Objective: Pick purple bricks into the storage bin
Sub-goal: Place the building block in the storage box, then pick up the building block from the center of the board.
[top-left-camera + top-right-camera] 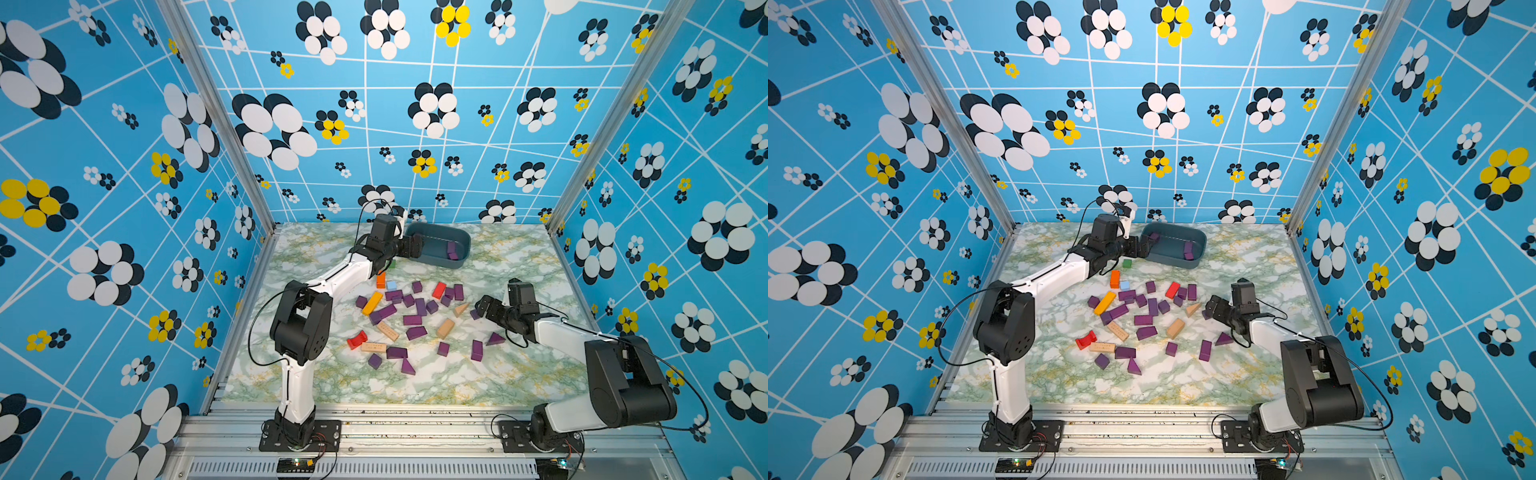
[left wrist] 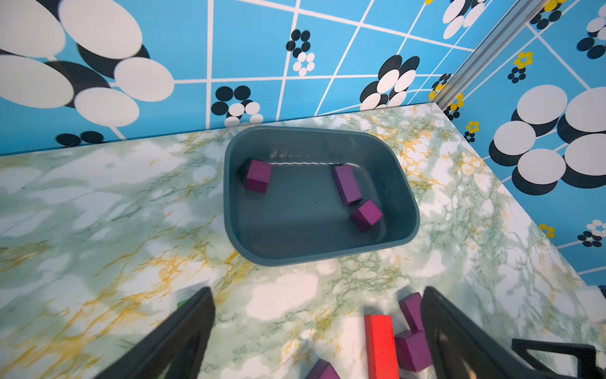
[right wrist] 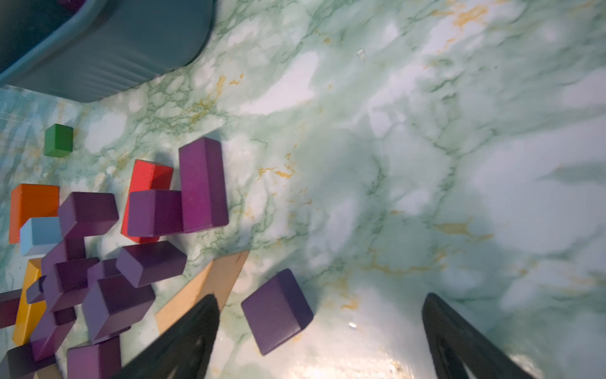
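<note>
Three purple bricks point(image 2: 347, 184) lie in your twelve-o'clock bin point(image 2: 229, 203); left gripper point(image 2: 318, 290) and right gripper point(image 3: 320, 296) gape empty, the right likely spread to straddle a cube point(image 3: 277, 310).

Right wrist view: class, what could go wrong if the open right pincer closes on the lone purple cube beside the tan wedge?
1. The tan plain-wood wedge lies close beside the dark purple wooden cube; the right pincer could catch it too.
2. The cube sits skewed and nearer one finger, so closing may twist or push it.
3. The left pincer hangs at the dark blue-grey plastic storage bin; the arms might collide there.
</note>
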### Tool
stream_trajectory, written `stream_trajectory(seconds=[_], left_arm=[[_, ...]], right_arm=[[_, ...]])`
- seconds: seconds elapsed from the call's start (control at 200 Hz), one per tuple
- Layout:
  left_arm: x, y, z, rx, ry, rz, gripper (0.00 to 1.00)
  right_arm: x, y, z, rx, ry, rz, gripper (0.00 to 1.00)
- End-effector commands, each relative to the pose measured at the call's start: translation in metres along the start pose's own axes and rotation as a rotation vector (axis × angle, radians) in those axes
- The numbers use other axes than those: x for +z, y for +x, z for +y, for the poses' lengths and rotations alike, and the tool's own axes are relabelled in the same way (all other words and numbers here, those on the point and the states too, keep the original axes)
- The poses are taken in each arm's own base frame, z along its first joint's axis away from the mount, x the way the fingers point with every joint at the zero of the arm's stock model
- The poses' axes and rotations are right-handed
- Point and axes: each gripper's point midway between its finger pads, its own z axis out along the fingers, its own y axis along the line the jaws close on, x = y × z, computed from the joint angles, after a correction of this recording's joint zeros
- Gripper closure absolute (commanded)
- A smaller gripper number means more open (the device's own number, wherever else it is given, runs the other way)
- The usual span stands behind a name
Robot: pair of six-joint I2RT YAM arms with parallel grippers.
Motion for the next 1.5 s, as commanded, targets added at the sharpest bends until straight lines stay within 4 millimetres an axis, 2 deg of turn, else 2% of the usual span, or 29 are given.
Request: stream_trajectory(seconds=[0.0, 0.11, 0.13, 0.165, 0.445, 0.65, 0.899, 1.209, 1.354, 1.494], left_arm=[[-0.017, 0.004, 0.011, 0.052, -0.05, -0.022, 0.01], [-0.02, 0.024, 0.027, 0.077, -0.099, -0.016, 0.01], [-0.028, 0.017, 0.026, 0.081, -0.103, -0.039, 0.01], [-0.03, 0.021, 0.031, 0.078, -0.115, -0.043, 0.0], [-0.039, 0.057, 0.056, 0.06, -0.171, -0.004, 0.0], [-0.05, 0.075, 0.072, 0.055, -0.217, 0.024, 0.0], [-0.069, 0.072, 0.078, 0.073, -0.233, 0.001, 0.01], [-0.102, 0.089, 0.082, 0.023, -0.259, -0.022, 0.01], [-0.118, 0.094, 0.085, 0.022, -0.282, -0.059, 0.01], [-0.126, 0.101, 0.08, 0.028, -0.25, -0.104, 0.01]], right_arm=[[0.007, 0.012, 0.003, 0.02, -0.017, 0.087, 0.02], [0.007, 0.006, 0.01, 0.018, -0.037, 0.091, 0.03], [0.007, 0.005, 0.012, 0.015, -0.042, 0.093, 0.03], [0.006, 0.003, 0.015, 0.009, -0.05, 0.098, 0.03], [0.001, -0.01, 0.027, -0.036, -0.053, 0.099, 0.05], [0.012, -0.013, 0.04, -0.047, -0.061, 0.113, 0.12], [0.017, -0.01, 0.059, -0.08, -0.072, 0.118, 0.13], [0.031, 0.005, 0.078, -0.025, -0.145, 0.132, 0.16], [0.039, 0.011, 0.083, -0.032, -0.146, 0.169, 0.21], [0.04, 0.012, 0.08, -0.057, -0.115, 0.186, 0.25]])
